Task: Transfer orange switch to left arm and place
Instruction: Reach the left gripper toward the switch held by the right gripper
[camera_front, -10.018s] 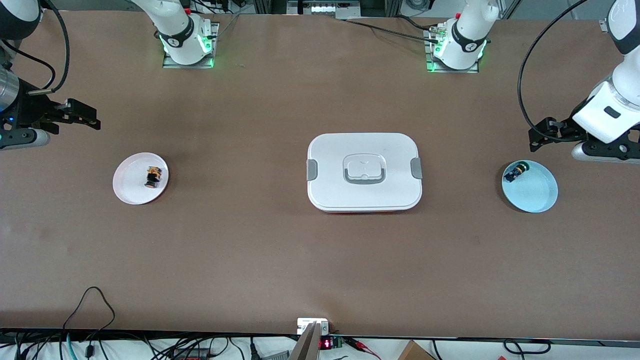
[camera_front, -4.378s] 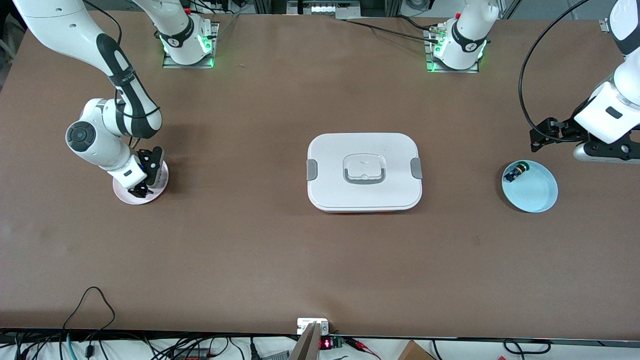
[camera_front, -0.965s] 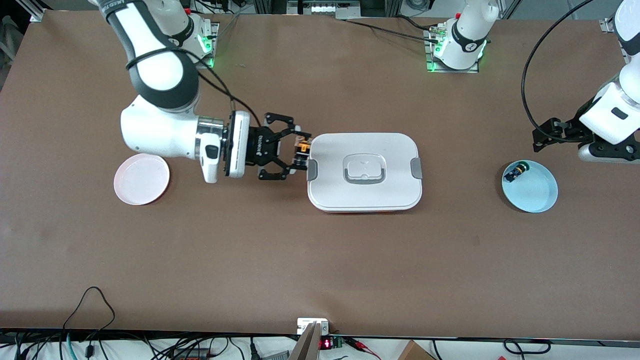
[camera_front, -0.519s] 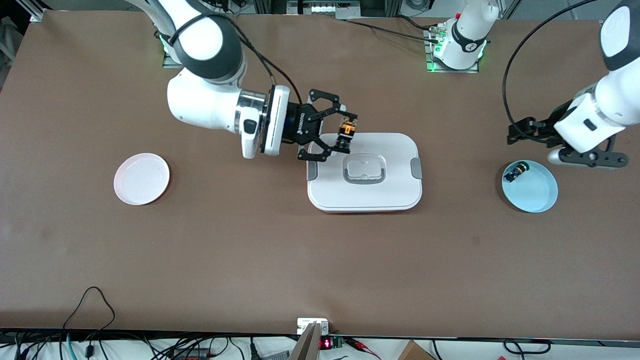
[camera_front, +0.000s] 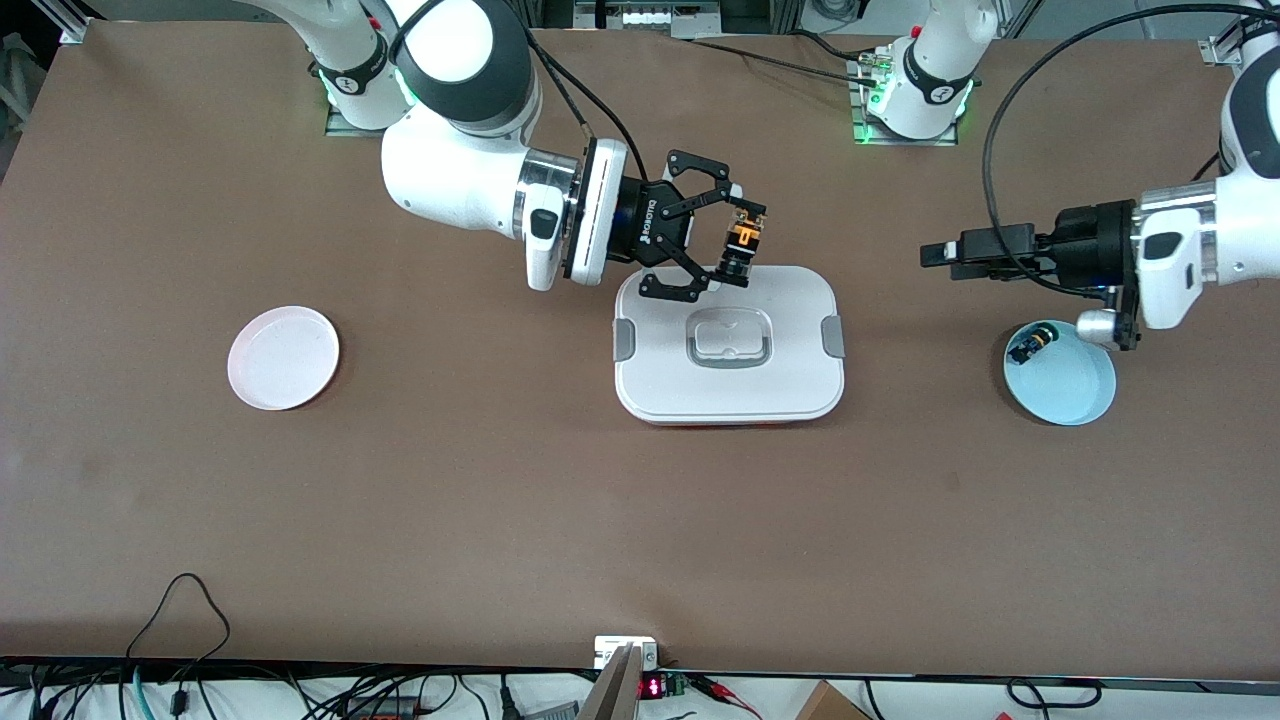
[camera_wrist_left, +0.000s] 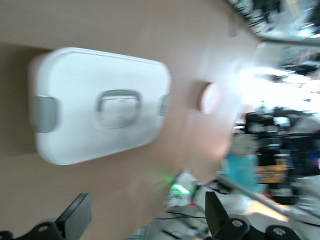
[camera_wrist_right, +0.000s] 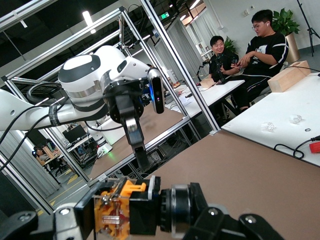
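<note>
The orange switch (camera_front: 742, 242), orange-bodied with a black round cap, hangs in the air with my right gripper (camera_front: 741, 247) shut on it. It is over the edge of the white box (camera_front: 728, 390) that lies toward the arms' bases. The right wrist view shows the switch (camera_wrist_right: 120, 210) clamped between the fingers of the right gripper (camera_wrist_right: 142, 212). My left gripper (camera_front: 938, 252) is open and holds nothing; it is over bare table between the box and the blue plate, pointing at the box. In the left wrist view the left gripper (camera_wrist_left: 146, 224) has the box (camera_wrist_left: 100, 102) ahead of it.
An empty pink plate (camera_front: 283, 357) lies toward the right arm's end of the table. A blue plate (camera_front: 1072, 385) toward the left arm's end holds a small dark-bodied part (camera_front: 1030, 344). Cables run along the table edge nearest the front camera.
My right arm has lifted the switch from the pink plate to over the box's edge toward the bases. My left arm has swung from above the blue plate toward the box.
</note>
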